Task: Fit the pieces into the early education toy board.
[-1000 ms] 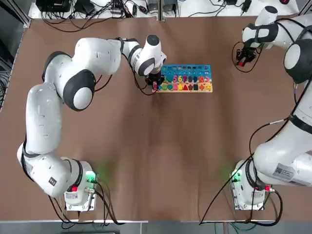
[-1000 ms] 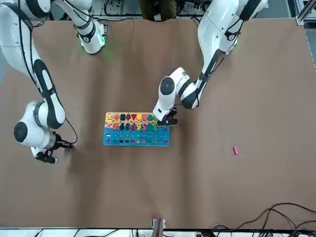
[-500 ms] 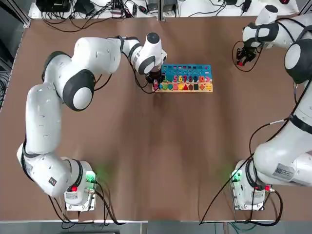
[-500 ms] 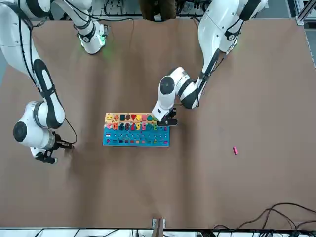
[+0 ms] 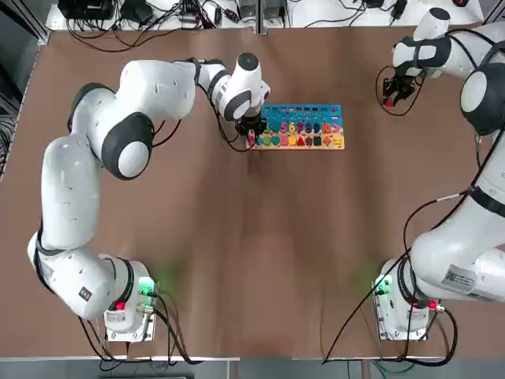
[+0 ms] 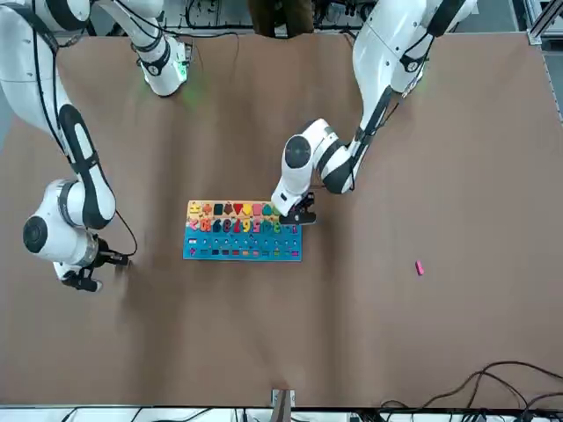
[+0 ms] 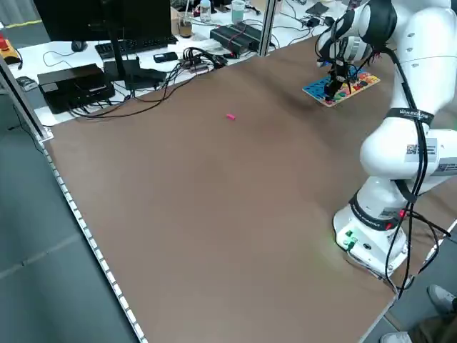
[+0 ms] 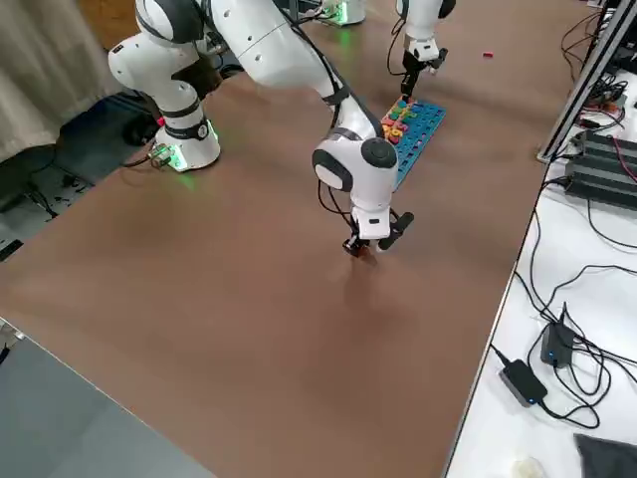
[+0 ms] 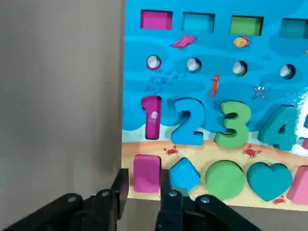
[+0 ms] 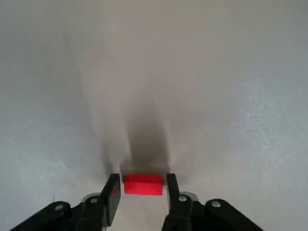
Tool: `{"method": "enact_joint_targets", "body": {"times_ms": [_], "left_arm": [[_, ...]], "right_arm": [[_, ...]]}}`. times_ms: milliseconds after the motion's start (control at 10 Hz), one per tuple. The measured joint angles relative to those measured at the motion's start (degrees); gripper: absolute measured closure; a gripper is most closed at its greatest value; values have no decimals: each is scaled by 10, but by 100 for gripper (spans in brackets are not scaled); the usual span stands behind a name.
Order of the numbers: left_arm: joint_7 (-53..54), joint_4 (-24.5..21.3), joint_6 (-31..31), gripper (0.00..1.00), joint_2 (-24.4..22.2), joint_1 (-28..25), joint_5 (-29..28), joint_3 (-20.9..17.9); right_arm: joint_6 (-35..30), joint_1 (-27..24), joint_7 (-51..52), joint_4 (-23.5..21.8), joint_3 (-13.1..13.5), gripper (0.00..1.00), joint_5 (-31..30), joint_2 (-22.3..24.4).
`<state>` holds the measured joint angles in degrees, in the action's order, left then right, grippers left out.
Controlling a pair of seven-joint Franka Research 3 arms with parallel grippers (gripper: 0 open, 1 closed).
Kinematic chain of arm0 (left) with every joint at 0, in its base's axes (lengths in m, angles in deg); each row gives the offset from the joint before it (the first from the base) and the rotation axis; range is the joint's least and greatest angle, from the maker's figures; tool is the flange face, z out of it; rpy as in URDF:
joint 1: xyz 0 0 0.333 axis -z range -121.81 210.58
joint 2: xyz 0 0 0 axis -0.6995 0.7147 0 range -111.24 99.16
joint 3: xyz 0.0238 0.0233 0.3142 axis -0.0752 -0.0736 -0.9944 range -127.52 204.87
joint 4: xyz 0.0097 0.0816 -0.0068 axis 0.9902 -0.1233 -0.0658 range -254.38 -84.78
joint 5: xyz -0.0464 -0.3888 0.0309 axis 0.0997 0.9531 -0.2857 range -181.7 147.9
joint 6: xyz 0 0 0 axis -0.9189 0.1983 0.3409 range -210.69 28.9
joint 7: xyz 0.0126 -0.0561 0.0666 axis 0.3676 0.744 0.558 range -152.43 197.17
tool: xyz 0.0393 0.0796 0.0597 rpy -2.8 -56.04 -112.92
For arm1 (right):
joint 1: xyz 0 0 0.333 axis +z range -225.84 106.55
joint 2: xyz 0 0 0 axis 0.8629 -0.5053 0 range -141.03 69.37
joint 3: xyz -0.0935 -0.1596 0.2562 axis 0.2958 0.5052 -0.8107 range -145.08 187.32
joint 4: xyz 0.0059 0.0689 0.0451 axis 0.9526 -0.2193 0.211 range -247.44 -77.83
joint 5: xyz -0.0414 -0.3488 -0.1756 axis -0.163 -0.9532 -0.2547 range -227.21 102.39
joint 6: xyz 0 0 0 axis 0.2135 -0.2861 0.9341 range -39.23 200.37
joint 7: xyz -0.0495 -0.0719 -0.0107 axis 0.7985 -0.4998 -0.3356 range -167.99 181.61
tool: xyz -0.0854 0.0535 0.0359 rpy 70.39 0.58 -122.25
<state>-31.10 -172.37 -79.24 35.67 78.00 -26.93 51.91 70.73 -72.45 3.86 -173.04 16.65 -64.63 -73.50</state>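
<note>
The toy board (image 5: 301, 127) lies flat on the far middle of the brown surface (image 5: 260, 253). The left gripper (image 9: 143, 192) stands at the board's left end, its fingers (image 9: 119, 185) set either side of a pink rectangular piece (image 9: 146, 173) in the tan strip, barely apart from it. At the far right, the right gripper (image 10: 143, 190) has its fingers (image 10: 113, 190) closed on a red piece (image 10: 143, 185) just above the surface. Another pink piece (image 6: 419, 268) lies alone, well left of the board.
</note>
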Motion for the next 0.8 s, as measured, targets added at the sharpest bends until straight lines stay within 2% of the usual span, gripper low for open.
{"method": "enact_joint_targets", "body": {"times_ms": [500, 800], "left_arm": [[3, 0, 18, 66, -9, 0, 0, 1], [25, 3, 22, 66, -40, -26, 0, -6]], "right_arm": [[0, 0, 0, 0, 0, 57, 0, 0], [0, 0, 0, 0, 0, 58, 0, 0]]}}
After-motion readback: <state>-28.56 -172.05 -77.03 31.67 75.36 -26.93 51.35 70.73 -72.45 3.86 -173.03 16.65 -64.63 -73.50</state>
